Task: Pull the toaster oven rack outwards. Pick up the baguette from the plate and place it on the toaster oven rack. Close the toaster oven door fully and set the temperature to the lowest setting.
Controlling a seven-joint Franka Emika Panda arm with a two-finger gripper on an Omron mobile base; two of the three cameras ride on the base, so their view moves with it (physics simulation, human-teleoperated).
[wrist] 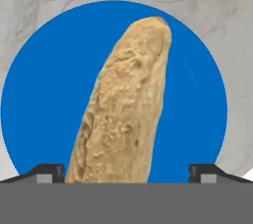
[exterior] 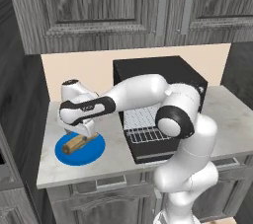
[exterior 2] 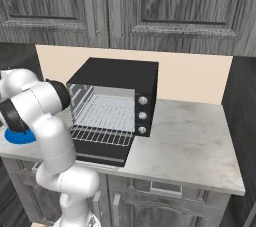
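The tan baguette (wrist: 123, 114) lies on the round blue plate (wrist: 44, 94), at the left of the counter. My gripper (wrist: 126, 174) hangs open just above it, one fingertip (wrist: 49, 172) on each side of the bread's near end, not touching. From the left base view the gripper (exterior: 83, 136) sits low over the baguette (exterior: 74, 144) and plate (exterior: 94, 151). The black toaster oven (exterior 2: 115, 76) stands to the right with its door (exterior 2: 100, 157) folded down flat. Its silver wire rack (exterior 2: 102, 133) is slid outwards over the door. Three silver knobs (exterior 2: 142, 116) run down its right face.
The marble counter (exterior 2: 190, 141) stretches to the right of the oven. Dark wood cabinets (exterior: 99, 6) hang overhead. A dark wall (exterior: 20, 119) borders the counter's left end, close to the plate. My arm's elbow (exterior: 173, 119) hangs in front of the open oven.
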